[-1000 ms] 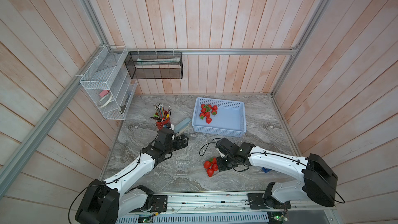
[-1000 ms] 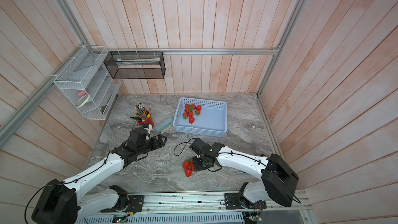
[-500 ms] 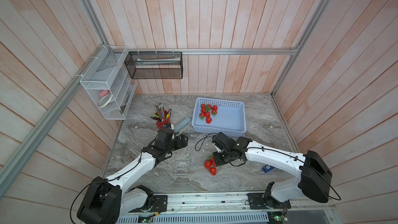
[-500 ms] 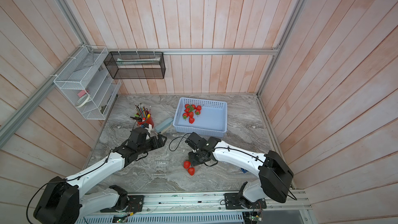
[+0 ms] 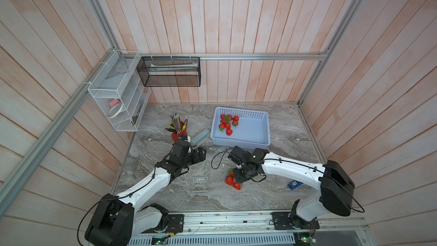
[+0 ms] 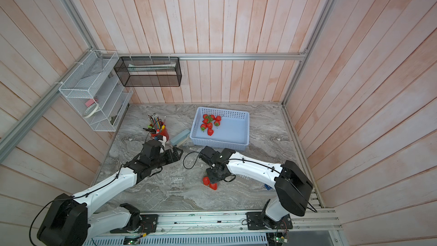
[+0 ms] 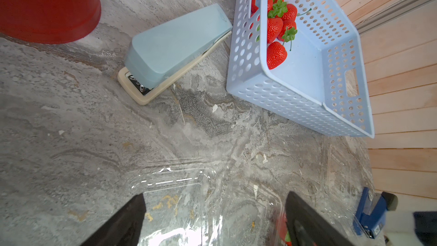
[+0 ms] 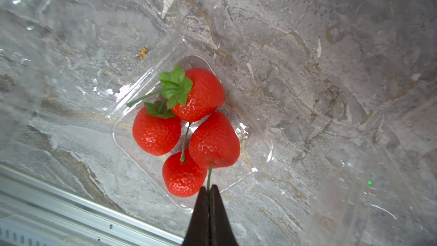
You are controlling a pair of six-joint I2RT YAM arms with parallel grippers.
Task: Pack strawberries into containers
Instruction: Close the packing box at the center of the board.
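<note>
The right claw (image 8: 208,190), jaws pressed together, pinches the thin green stem (image 8: 209,173) of a strawberry (image 8: 214,140) poised among three others in a clear clamshell container (image 8: 260,155) on the marble-patterned bench (image 8: 331,67), near its front edge; whether the berry rests on its neighbours or hangs just above them cannot be told. The left claw (image 7: 215,195) hovers over the bench with its fingers (image 7: 127,221) spread wide, gripping nothing and touching nothing in sight, near a second clamshell container (image 7: 170,181) whose clear rim catches the light. In both top views the packed berries (image 5: 229,180) (image 6: 206,181) show red beneath the right wrist, and the second clamshell container lies just beside them on the left arm's side. More strawberries (image 5: 227,123) (image 6: 209,124) sit heaped in a back corner of a light-blue perforated basket (image 5: 241,141) at the rear of the bench. A pale-blue stapler (image 7: 177,43) lies just beside the basket, between it and a red pencil cup (image 5: 179,133) full of pencils; a small dark-blue stapler (image 7: 369,211) sits near the right arm.
</note>
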